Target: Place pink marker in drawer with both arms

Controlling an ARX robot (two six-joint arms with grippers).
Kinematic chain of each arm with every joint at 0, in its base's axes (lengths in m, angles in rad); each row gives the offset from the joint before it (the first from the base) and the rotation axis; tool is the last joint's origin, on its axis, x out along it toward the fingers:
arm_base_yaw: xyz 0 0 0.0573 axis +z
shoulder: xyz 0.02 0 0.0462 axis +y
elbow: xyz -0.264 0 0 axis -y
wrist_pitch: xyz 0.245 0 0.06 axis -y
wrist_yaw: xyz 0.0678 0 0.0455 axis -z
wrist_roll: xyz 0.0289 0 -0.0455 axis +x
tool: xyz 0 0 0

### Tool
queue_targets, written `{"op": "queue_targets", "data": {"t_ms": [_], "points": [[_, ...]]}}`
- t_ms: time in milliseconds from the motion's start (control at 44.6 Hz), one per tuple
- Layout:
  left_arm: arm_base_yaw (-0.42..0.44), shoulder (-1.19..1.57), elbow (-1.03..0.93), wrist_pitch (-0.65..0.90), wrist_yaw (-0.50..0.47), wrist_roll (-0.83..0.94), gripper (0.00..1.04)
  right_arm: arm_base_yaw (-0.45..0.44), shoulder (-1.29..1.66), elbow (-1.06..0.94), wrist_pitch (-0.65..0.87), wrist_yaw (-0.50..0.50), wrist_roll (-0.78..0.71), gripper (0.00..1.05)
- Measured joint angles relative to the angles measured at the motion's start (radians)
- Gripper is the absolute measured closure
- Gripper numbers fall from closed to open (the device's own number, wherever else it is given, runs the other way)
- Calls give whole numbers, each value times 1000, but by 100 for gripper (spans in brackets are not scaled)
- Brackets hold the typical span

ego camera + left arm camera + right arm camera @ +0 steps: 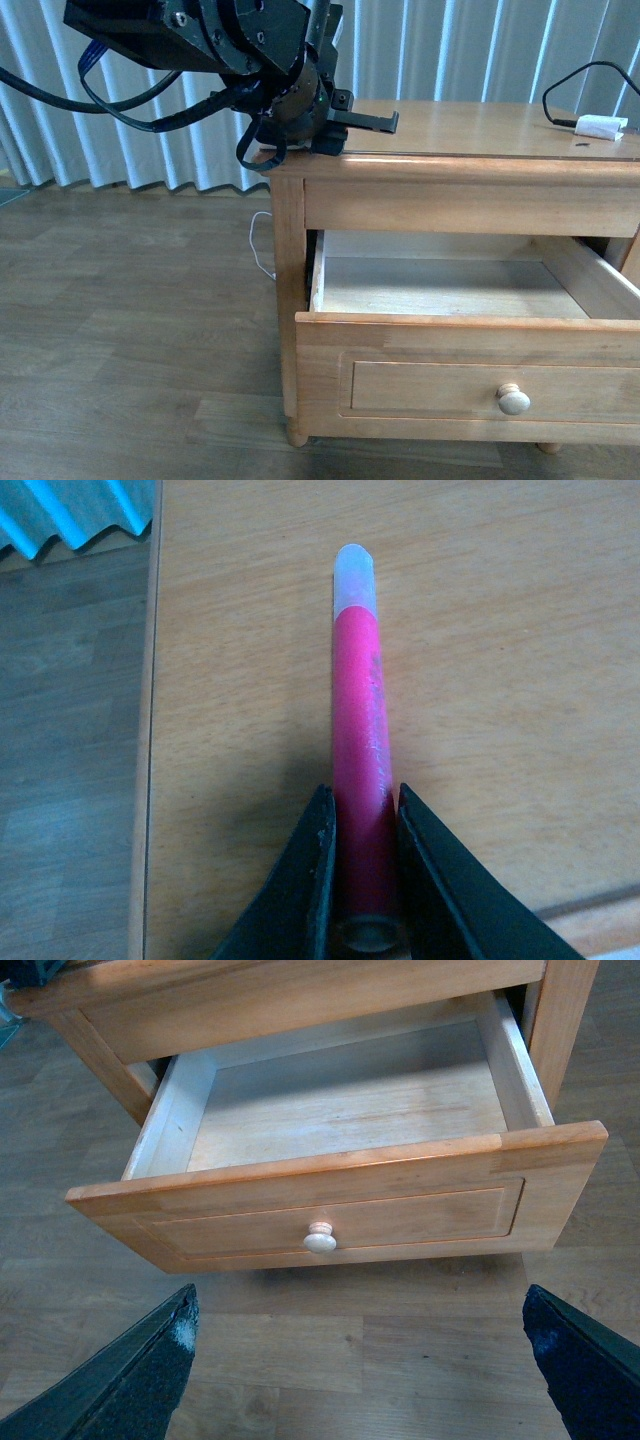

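The left gripper (363, 798) clamps its two black, tapered fingers (315, 880) on the pink marker (357, 720), a smooth round barrel with a white end, lying on the honey-coloured wooden nightstand top (500, 680) near its left front corner, close to the side edge. Below, the drawer (460, 326) stands pulled far out, its pale, flat-bottomed interior bare and open from above, with a round knob (514, 399) on the recessed panel front. The right gripper (360, 1295) hangs spread wide over the plank floor (300, 1360) before the drawer front.
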Motion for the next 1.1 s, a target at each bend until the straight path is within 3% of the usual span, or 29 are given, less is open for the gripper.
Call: {"op": "queue_targets", "data": {"t_ms": [784, 1097], "points": [[-87, -486, -540, 162, 446, 179, 90, 0, 0, 0, 0, 0, 0, 9], [-103, -456, -592, 178, 443, 209, 90, 0, 0, 0, 0, 0, 0, 9]]}}
